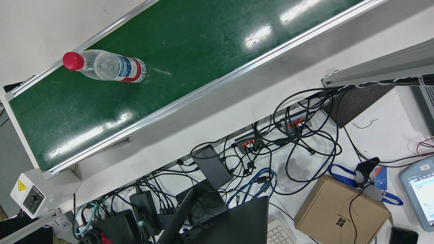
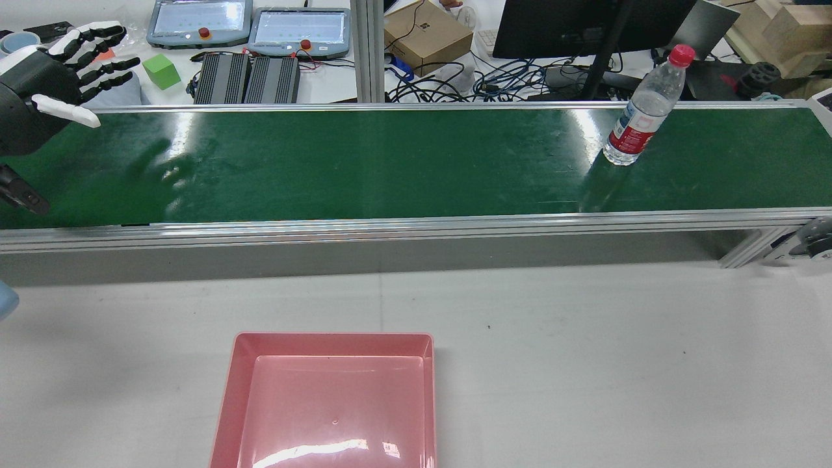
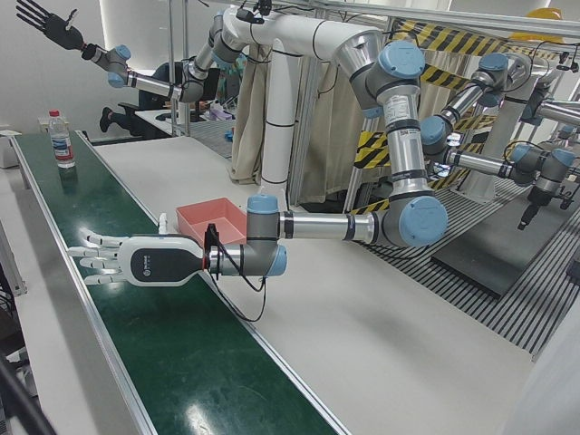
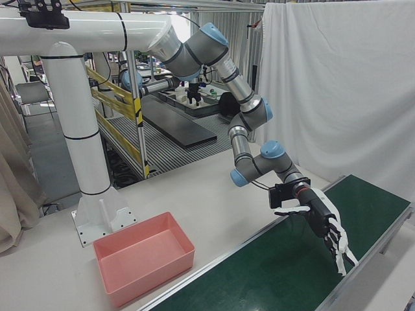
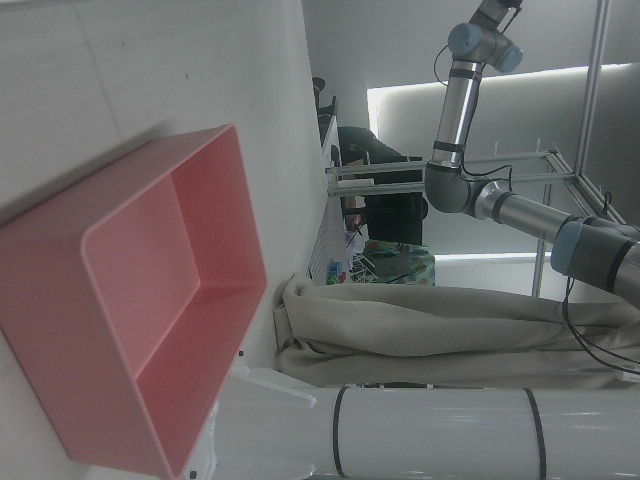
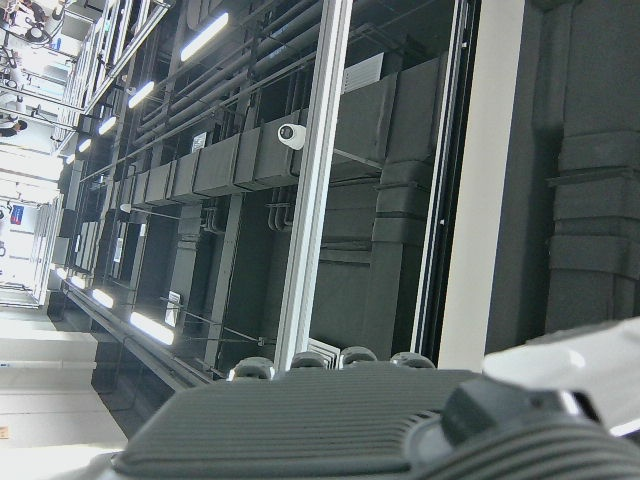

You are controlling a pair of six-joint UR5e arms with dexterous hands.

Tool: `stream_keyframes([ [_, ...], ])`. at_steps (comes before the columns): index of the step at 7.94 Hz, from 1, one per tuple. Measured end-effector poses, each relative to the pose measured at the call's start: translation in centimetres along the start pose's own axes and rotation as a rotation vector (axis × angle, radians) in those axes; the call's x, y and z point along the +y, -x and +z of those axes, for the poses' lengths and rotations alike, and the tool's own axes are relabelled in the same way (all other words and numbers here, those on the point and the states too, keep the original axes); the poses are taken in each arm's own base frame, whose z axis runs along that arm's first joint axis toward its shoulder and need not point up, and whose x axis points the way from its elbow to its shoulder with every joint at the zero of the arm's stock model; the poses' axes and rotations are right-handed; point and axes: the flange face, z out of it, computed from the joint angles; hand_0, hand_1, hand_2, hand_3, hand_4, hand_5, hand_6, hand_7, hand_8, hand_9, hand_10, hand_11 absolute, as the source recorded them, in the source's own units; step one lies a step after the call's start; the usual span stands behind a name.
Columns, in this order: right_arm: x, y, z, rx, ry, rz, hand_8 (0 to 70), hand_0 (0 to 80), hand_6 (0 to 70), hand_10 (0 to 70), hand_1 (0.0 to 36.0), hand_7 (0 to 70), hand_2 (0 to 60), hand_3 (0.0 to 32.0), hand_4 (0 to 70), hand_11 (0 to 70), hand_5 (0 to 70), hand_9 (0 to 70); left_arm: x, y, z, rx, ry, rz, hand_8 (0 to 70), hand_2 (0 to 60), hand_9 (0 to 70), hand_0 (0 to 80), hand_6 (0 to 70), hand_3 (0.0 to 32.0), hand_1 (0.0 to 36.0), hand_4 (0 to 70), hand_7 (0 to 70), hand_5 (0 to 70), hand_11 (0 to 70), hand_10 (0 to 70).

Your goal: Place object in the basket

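I see a long green conveyor belt (image 2: 390, 162) running across the far side of a white table (image 2: 585, 364). A clear plastic water bottle (image 2: 640, 110) with a red cap and a red-and-white label stands upright on the belt, near its right end in the rear view and about midway between the two rails. Nothing touches it.

My left hand (image 2: 62, 71) hovers above the opposite end of the belt, at the left edge of the rear view, well apart from the bottle. Its fingers (image 2: 104, 65) are spread and stretched out flat, holding nothing — the palm faces sideways, and its dark reflection shows on the shiny belt below. In the left-front view the same hand (image 3: 136, 261) reaches out level over the belt on a nearly horizontal forearm.

My right hand (image 3: 50, 27) is raised high in the air, far from the belt; in the left-front view it appears small at the top left corner, fingers fanned apart and empty. Its own camera looks up at ceiling beams and strip lights.

The basket (image 2: 331, 403) is a shallow pink rectangular tray, empty, resting on the white table on the robot's side of the belt, between the two arms and a little toward the left one. The left hand camera shows its inside as bare pink plastic (image 5: 150, 300).

Beyond the belt lie tangled cables (image 1: 271, 156), a cardboard box (image 1: 340, 211) and teach pendants (image 2: 247, 26).
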Motion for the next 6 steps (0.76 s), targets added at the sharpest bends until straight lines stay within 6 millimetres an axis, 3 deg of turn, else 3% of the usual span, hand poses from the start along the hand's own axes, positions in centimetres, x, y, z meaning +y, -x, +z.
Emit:
stream_keyframes([
  [6,0.00,0.00,0.00,0.000,0.000,0.000,0.0,0.0,0.0,0.0,0.0,0.0,0.0,0.0,0.0,0.0,0.0,0.0,0.16,0.05,0.17,-0.001,0.005,-0.004,12.6,0.0,13.0,59.4,6.4,9.0,12.1,1.6,2.5,25.5,8.7,4.7],
])
